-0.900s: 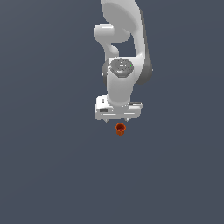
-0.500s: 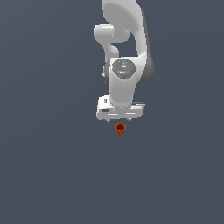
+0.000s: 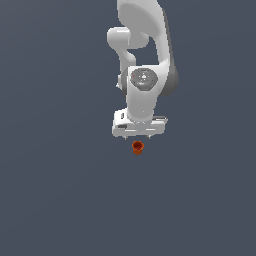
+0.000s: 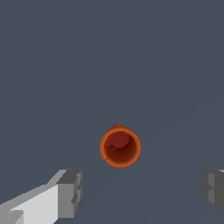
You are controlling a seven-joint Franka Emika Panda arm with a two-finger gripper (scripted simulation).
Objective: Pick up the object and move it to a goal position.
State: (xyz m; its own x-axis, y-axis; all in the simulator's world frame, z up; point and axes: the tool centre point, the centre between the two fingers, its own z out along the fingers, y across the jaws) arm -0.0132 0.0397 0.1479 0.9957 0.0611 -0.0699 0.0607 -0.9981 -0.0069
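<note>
Nothing has shifted much since the earlier frames: my arm has moved a little to the right above the cup, at about the same height.

Item one, cup: small, round, orange-red, hollow top darker inside. It stands upright on the flat grey floor, just below my pincer in the exterior view, not touching it. The wrist view looks straight down into its mouth.

Item two, pincer: white body, grey-tipped fingers. Its jaws are spread wide, one finger to each side of the cup with clear floor between, and it has hold of nothing. From the wrist view the cup lies a little beyond the line between the two fingertips.

Item three, arm: white, jointed, reaching down from the far top of the exterior view, wrist pointing downward.
</note>
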